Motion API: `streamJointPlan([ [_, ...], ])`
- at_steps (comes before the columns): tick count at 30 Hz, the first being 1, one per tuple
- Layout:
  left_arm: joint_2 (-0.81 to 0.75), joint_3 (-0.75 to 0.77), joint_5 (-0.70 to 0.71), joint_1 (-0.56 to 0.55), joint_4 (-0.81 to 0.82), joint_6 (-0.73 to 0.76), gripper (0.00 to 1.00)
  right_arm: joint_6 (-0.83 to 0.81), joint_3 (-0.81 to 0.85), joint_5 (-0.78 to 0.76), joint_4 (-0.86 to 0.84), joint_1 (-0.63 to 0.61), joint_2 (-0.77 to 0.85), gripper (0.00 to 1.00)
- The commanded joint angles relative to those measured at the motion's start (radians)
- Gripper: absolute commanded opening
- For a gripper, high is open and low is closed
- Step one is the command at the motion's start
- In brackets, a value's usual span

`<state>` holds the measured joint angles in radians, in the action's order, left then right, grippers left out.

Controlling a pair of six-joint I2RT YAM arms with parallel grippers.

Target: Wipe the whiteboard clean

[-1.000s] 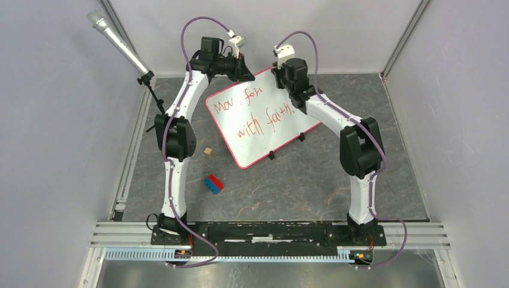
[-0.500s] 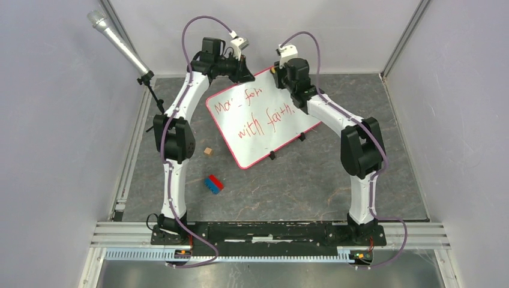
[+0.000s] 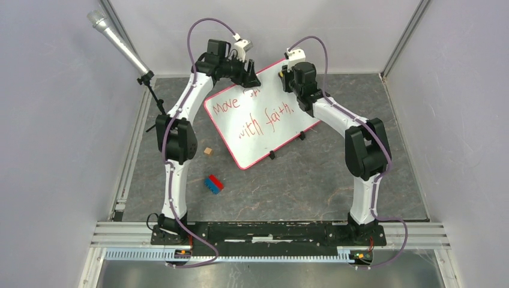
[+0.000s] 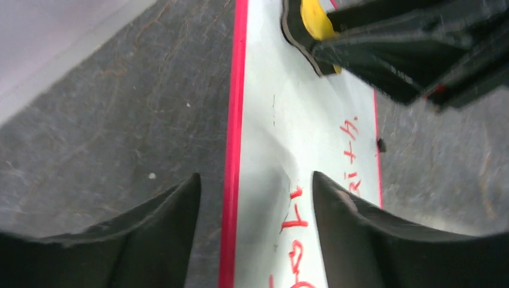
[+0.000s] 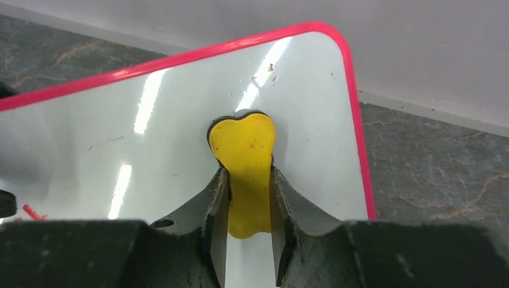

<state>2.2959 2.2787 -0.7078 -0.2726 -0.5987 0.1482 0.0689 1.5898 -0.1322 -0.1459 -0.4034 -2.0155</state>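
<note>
- Right end effector (image 5: pixel 249 180) is clenched on a yellow eraser (image 5: pixel 243 141), which rests against the whiteboard (image 5: pixel 150 120) just short of its rounded corner.
- Left end effector (image 4: pixel 255 180) stands released, its fingers (image 4: pixel 153 240) parted astride the board's red rim (image 4: pixel 231 150) above the grey desk (image 4: pixel 90 120).
- A second ago those fingers were shut. The red word "Move" (image 3: pixel 225 105) now shows whole, and the right end effector has shifted toward the corner.

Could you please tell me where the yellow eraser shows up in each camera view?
Top external: hidden beneath the right end effector at the whiteboard's far edge.
Left wrist: yellow eraser at the top edge, right of centre.
Right wrist: centre, pinched between the fingers.
Shared landmark: the whiteboard's red rim.
</note>
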Motion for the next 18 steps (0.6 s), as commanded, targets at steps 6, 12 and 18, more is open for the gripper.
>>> streamJointPlan([
  [6,-0.248,-0.056,0.317,-0.01,-0.023,-0.249,0.98,-0.012,-0.126,0.037,-0.029,-0.015,0.116,0.22],
  [12,-0.515,-0.31,0.566,-0.01,-0.026,-0.385,1.0,0.004,-0.189,0.061,-0.062,-0.015,0.161,0.22],
  [18,-0.833,-0.71,0.628,-0.01,0.089,-0.469,1.0,0.004,-0.218,0.063,-0.07,-0.015,0.181,0.22],
])
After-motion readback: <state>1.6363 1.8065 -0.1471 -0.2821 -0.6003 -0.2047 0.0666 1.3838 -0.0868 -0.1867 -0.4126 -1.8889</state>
